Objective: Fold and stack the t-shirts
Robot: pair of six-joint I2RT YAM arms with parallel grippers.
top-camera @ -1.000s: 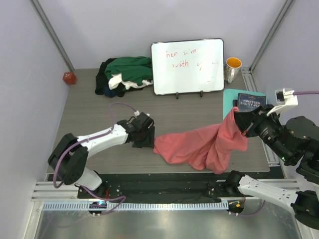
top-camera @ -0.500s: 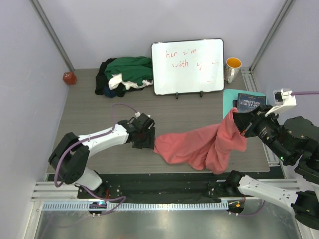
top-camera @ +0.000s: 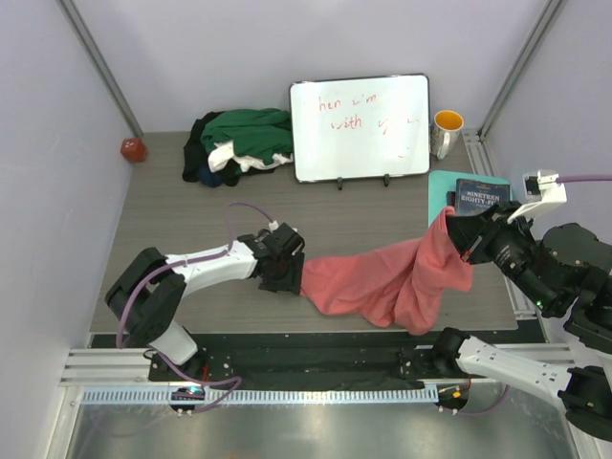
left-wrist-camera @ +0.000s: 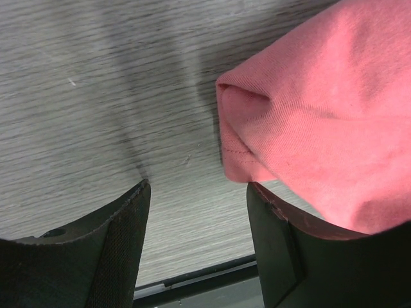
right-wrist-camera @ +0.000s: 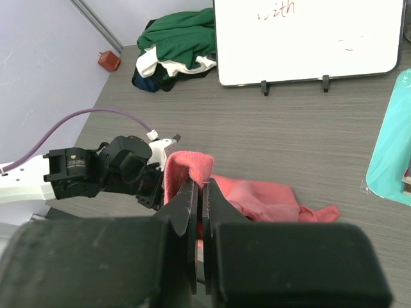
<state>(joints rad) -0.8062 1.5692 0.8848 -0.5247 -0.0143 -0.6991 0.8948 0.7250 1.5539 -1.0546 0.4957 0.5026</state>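
A salmon-pink t-shirt [top-camera: 387,279] lies crumpled across the table's front, its right end lifted. My right gripper [top-camera: 455,229] is shut on that raised edge; the right wrist view shows pink cloth [right-wrist-camera: 186,168] pinched between the jaws [right-wrist-camera: 203,186]. My left gripper [top-camera: 292,273] stands open at the shirt's left tip. In the left wrist view the folded pink hem [left-wrist-camera: 257,138] lies just beyond the right finger [left-wrist-camera: 276,237], with bare table between the fingers [left-wrist-camera: 196,192]. A heap of dark green, white and black t-shirts [top-camera: 237,143] sits at the back left.
A whiteboard [top-camera: 360,126] with red writing stands at the back centre. A mug [top-camera: 446,132] is at the back right, and a dark book [top-camera: 481,196] lies on a teal mat [top-camera: 442,191]. A small red object [top-camera: 132,149] sits at the far left edge.
My left gripper has shifted only slightly at the pink shirt's left tip. The right gripper and the lifted cloth have hardly moved.
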